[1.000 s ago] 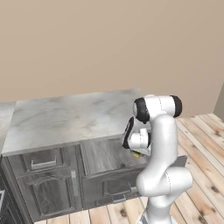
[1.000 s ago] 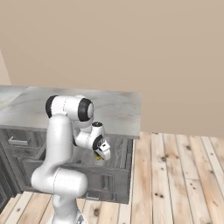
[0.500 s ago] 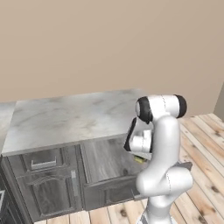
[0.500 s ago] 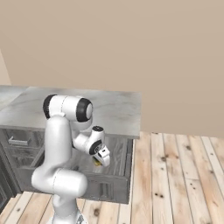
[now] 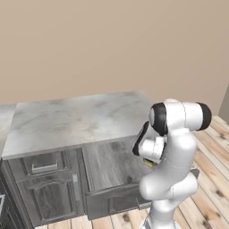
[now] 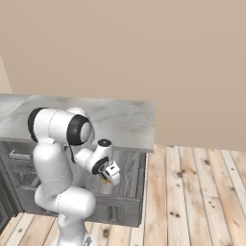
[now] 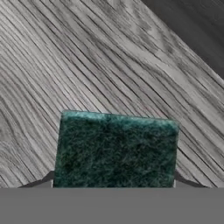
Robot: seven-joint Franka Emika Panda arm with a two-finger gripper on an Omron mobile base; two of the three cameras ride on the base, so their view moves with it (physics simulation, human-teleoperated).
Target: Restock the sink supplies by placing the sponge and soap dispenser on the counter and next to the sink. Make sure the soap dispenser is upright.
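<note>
Closest to the base, the arm (image 5: 172, 161) folds down in front of the cabinets (image 5: 67, 183), its elbow high and its wrist tucked low at the cabinet front. Low at that wrist, the hand (image 6: 108, 177) is clenched on the sponge (image 7: 116, 151). In the hand view the sponge's dark green face sits at 6 o'clock, wedged between the two dark fingertips (image 7: 39, 181), with grey wood grain of the open drawer's bottom close behind it. From the right base view a speck of the sponge's yellow (image 6: 104, 180) shows just beneath the white hand, over the inside of the open drawer and below the tabletop's edge. From the left base view a bit of yellow (image 5: 151, 163) peeks out at the arm's 9 o'clock side, again against the inside of the open drawer.

Behind and above the hand lies the tabletop (image 5: 76, 118), a pale marbled slab over the dark grey doors and drawer. Wooden floor planks (image 6: 192, 192) run off at 3 o'clock. Farthest back stands a plain beige wall (image 5: 103, 44).
</note>
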